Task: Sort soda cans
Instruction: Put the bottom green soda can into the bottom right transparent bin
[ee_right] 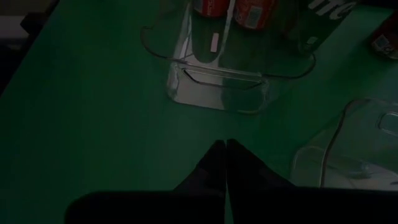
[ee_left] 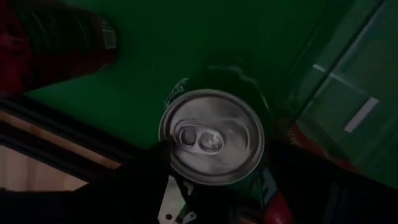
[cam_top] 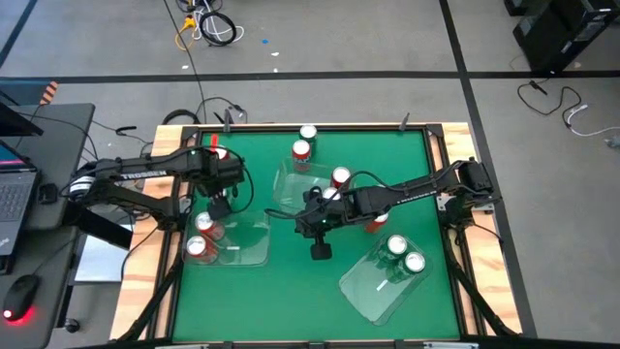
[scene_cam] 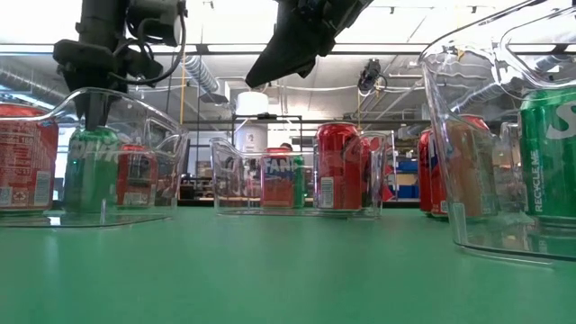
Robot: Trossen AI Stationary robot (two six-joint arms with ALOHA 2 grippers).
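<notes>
A green soda can (ee_left: 211,137) with a silver top stands upright on the green mat just beyond the far edge of the left clear bin (cam_top: 242,247). My left gripper (cam_top: 218,199) points straight down over it. Its open fingers stand on either side of the can's top (scene_cam: 90,135), and I cannot tell whether they touch it. Two red soda cans (cam_top: 201,235) stand in that bin. My right gripper (cam_top: 320,250) hangs shut over the middle of the table, holding nothing. Two green cans (cam_top: 404,254) stand in the right bin (cam_top: 373,291).
A middle bin (cam_top: 291,189) at the far centre has red cans (cam_top: 301,150) in and around it. One red can (cam_top: 219,154) stands beside my left arm, another (cam_top: 376,223) under my right arm. The table's raised frame (cam_top: 184,165) runs close to the left gripper.
</notes>
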